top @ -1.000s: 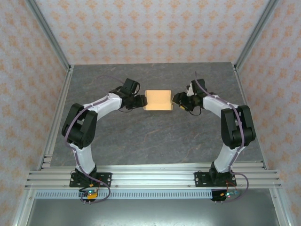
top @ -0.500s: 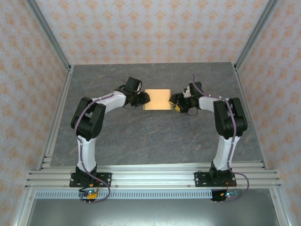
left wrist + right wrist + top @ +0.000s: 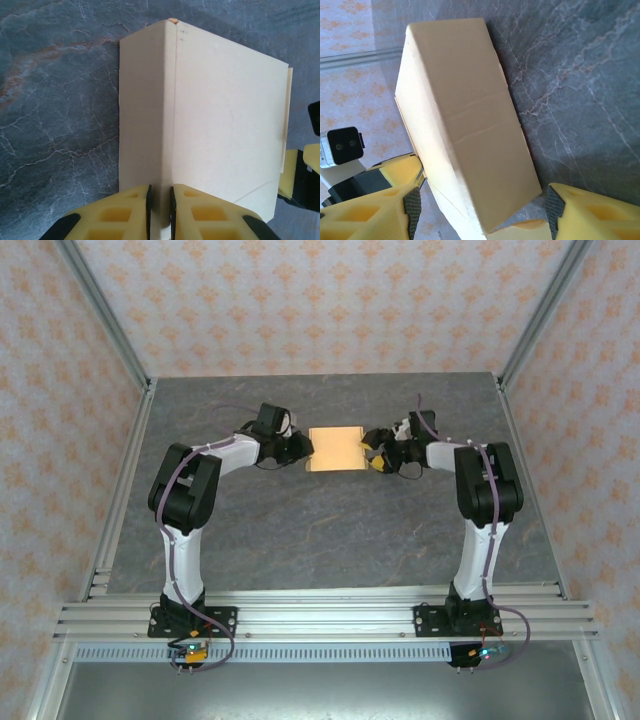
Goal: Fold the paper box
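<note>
The paper box (image 3: 335,448) is lying at the middle of the bench (image 3: 300,530), towards the far side, between the two arms, and it is looking partly formed rather than flat: in the left wrist view a long crease is running along its top and one panel is sloping away from that crease, while in the right wrist view the box (image 3: 470,135) is showing a raised, tent-like body with a thin flap edge along its left side. The left tool (image 3: 160,200) is sitting at the left end of the box, narrowed to a slit with the creased cardboard between its pads, which I am reading as a pinch on that end. The right tool (image 3: 482,205) is standing wide at the right end, one finger on each side of the box; whether the left finger is touching the cardboard I cannot tell. The step in hand is probably squaring up the body and closing the end flaps. The next move is likely calling for the right tool to take or press its end flap inward while the left end is being held steady, gently, since thin card is buckling easily
</note>
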Tool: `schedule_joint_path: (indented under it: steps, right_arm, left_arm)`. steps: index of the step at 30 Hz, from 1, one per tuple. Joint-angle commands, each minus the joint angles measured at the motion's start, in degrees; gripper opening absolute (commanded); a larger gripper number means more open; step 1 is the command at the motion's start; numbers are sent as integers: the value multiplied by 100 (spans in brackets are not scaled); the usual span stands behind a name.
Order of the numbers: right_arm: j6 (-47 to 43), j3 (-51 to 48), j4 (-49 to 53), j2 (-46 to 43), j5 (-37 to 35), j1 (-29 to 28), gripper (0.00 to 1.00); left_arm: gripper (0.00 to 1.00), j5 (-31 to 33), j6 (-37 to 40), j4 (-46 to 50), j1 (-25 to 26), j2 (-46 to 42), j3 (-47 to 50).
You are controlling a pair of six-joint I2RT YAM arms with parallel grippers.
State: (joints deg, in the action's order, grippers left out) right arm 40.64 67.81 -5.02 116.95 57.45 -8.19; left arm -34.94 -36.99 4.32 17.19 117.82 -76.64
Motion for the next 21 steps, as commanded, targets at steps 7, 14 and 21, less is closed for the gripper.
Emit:
schedule_joint_path:
  steps: [7,14,21]
  right_arm:
    - [-439,528,554,196,-45,28,72]
    - [-336,637,443,396,105,28,73]
    - [147,760,-287,635,570,-101,71]
  left_arm:
    - [13,106,418,383,-216,277,314]
    - [12,-11,486,318,-312,398,372]
    - [12,-117,479,283,-311,483,325]
